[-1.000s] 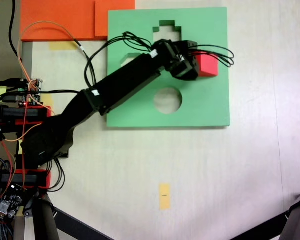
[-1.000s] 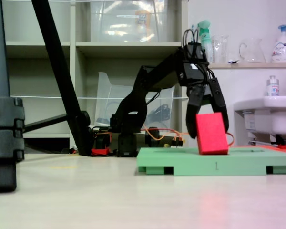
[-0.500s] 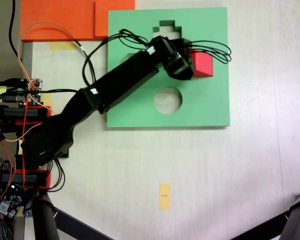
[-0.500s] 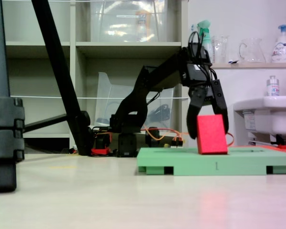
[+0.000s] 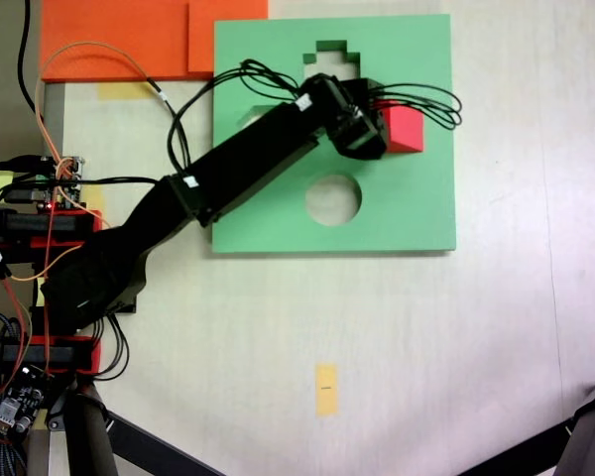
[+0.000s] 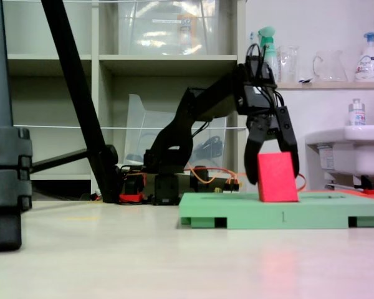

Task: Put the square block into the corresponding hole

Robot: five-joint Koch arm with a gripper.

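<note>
The square block (image 5: pixel 405 130), a bright red foam cube, rests slightly tilted on top of the green foam board (image 5: pixel 407 213) near its right side. In a fixed view from the side, the block (image 6: pixel 277 177) stands on the board (image 6: pixel 249 215). My gripper (image 6: pixel 271 169) grips it, with a black finger (image 6: pixel 252 159) against its left face and the other behind its right edge. From above, the gripper (image 5: pixel 381 128) covers the block's left edge. A hole (image 5: pixel 246 119) with slanted corners lies to the left, mostly hidden under my arm.
The board also has a cross-shaped cutout (image 5: pixel 328 58) and a round cutout (image 5: pixel 333 198). Orange foam sheets (image 5: pixel 119 35) lie at the top left. Motor base and wires (image 5: pixel 40 228) sit at the left, tripod legs (image 5: pixel 585 436) at the bottom. A yellow tape mark (image 5: pixel 325 388) is on the table.
The gripper has lowered a little and drawn slightly left in the view from above. The red block stays on the board, settled slightly lower.
</note>
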